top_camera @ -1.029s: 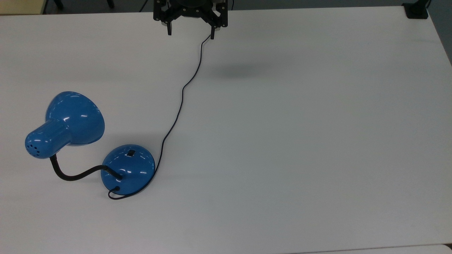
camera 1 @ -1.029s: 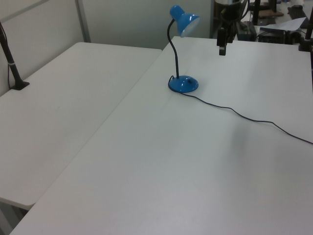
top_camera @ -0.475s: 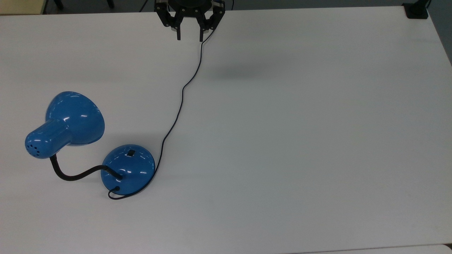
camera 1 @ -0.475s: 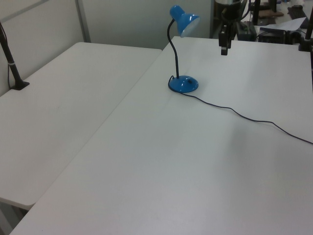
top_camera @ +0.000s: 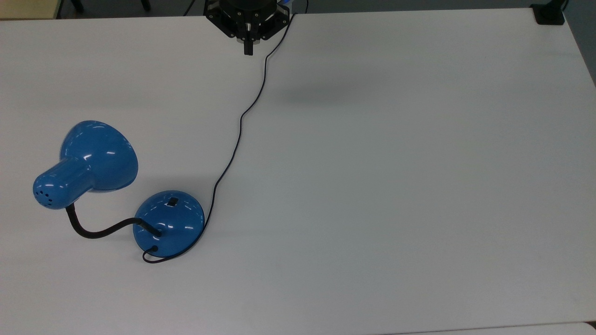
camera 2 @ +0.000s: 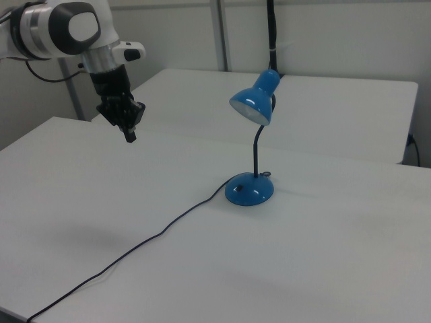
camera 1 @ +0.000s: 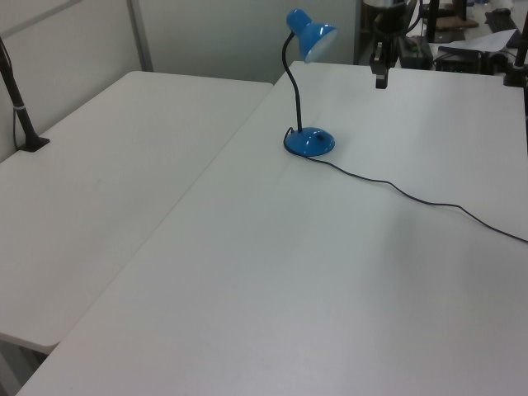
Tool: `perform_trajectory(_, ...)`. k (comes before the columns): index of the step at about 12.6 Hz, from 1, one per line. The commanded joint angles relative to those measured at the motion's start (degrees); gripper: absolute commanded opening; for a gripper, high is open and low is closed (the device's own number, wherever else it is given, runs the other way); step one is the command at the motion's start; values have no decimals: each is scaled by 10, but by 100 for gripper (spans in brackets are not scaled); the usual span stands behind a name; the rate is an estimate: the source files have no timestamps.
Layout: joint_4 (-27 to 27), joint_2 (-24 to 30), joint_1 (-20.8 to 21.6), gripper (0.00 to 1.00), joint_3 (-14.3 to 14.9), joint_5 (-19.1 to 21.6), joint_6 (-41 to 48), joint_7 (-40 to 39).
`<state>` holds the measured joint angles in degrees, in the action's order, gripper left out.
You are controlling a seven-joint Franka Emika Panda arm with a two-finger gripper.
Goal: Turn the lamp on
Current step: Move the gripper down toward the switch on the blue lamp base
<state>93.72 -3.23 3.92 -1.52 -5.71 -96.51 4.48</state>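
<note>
A big white worktop (top_camera: 372, 186) is filling the top view, mostly bare on the right. The lamp (top_camera: 168, 223) is standing at the lower left, its cord (top_camera: 240, 125) running up toward the top edge. There the claw (top_camera: 248, 50) is hanging, pinched closed and holding nothing, above the worktop.
</note>
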Motion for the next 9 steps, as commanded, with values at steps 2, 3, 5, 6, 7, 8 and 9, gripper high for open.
perform_trajectory(2,-7,-32,-27,0,5,13,-49,-7)
perform_trajectory(3,-7,-45,-37,0,5,13,-65,-6)
perform_trajectory(5,1,-55,-52,0,5,13,-91,10)
perform_trajectory(6,5,-58,-59,0,5,13,-111,25)
perform_trajectory(7,12,-66,-68,0,5,13,-136,45)
perform_trajectory(8,18,-72,-74,0,5,13,-162,66)
perform_trajectory(9,27,-82,-82,0,5,14,-192,90)
